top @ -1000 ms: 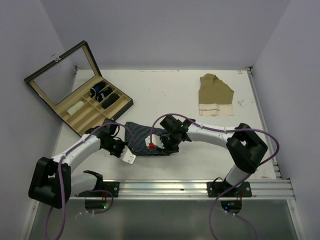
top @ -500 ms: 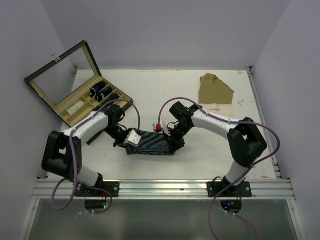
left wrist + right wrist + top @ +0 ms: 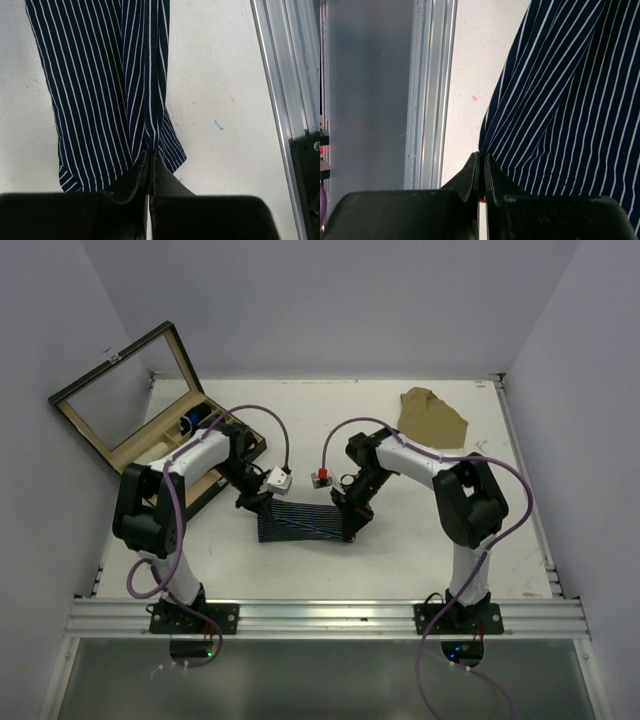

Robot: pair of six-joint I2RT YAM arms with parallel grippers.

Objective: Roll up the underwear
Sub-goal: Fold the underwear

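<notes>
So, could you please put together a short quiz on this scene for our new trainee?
1. True or false: the left hand and the right hand are each shut on an end of the striped underwear.
2. Where does the tan cloth lie? A) on the far right part of the table; B) inside the case; C) under the striped underwear.
3. Is the lid of the case at the left edge of the table open or closed?

Key: 1 true; 2 A; 3 open.
</notes>
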